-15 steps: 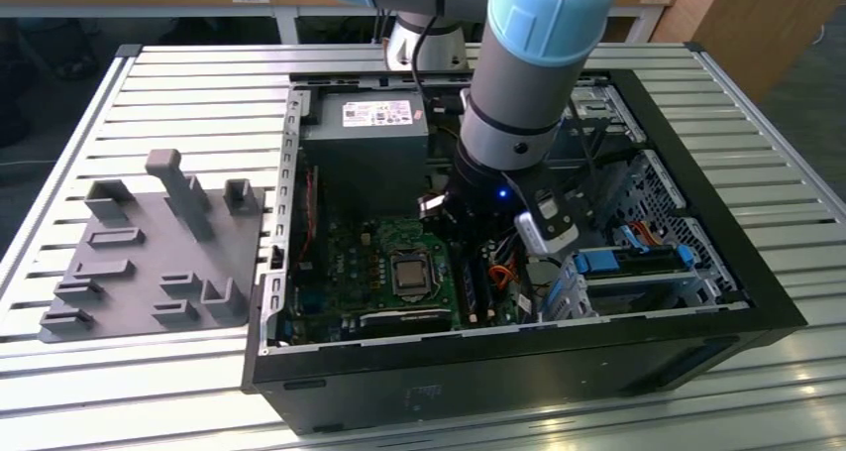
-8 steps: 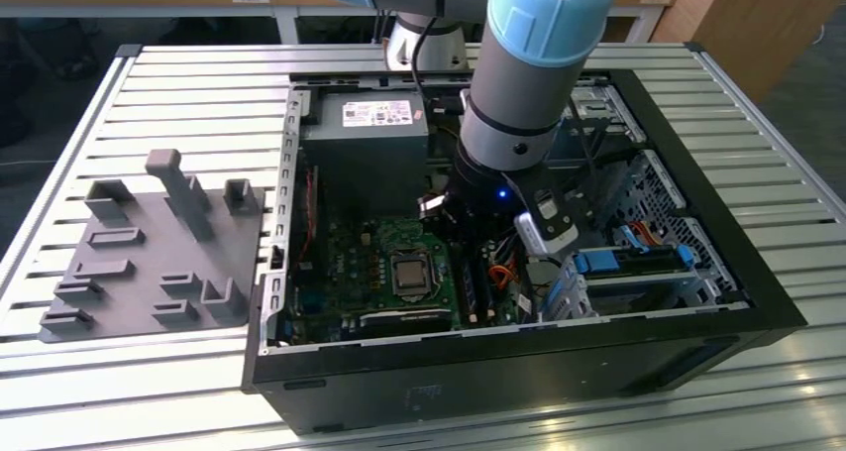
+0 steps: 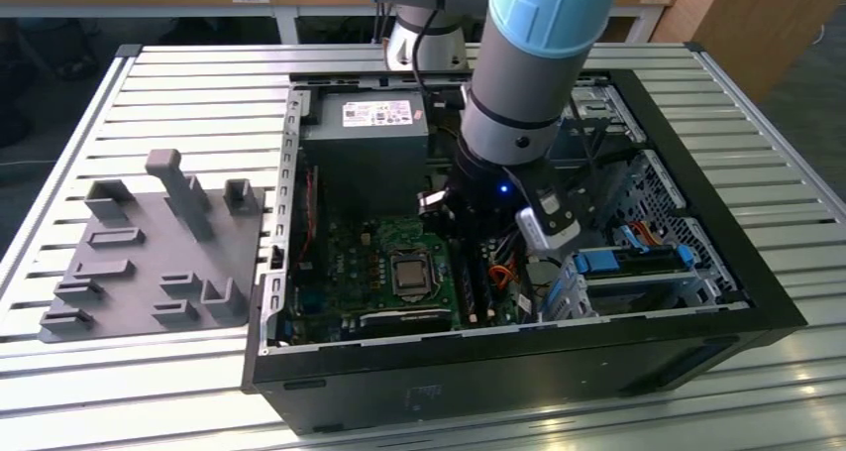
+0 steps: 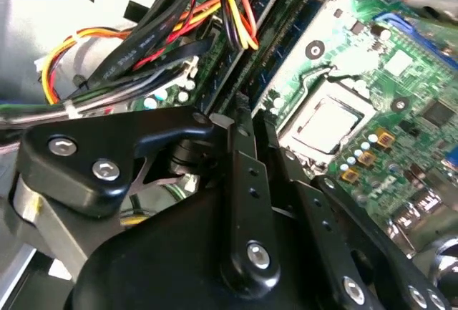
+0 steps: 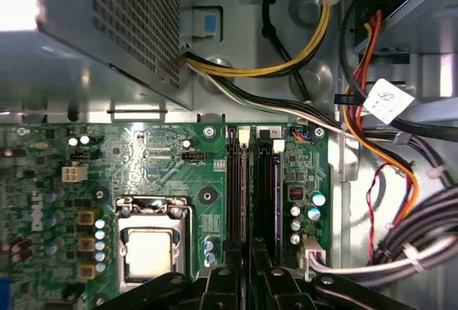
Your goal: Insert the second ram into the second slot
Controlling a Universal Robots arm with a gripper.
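My gripper (image 3: 478, 241) reaches down into the open computer case (image 3: 740, 273), over the memory slots (image 3: 484, 294) beside the processor socket. In both wrist views its black fingers stand close together, with their tips (image 5: 250, 263) (image 4: 250, 113) around the middle of the slots (image 5: 266, 188). A thin dark edge, the second ram (image 5: 250, 195) seen edge-on, runs from between the fingertips along the slots. I cannot tell how deep it sits. The slots (image 4: 275, 31) stretch both ways from the fingertips.
The processor socket (image 5: 147, 245) lies close beside the slots, and the power supply (image 3: 364, 134) sits at the case's far end. Bundled cables (image 5: 386, 145) crowd the other side of the slots. A grey fixture (image 3: 146, 253) lies on the slatted table at the exterior view's left.
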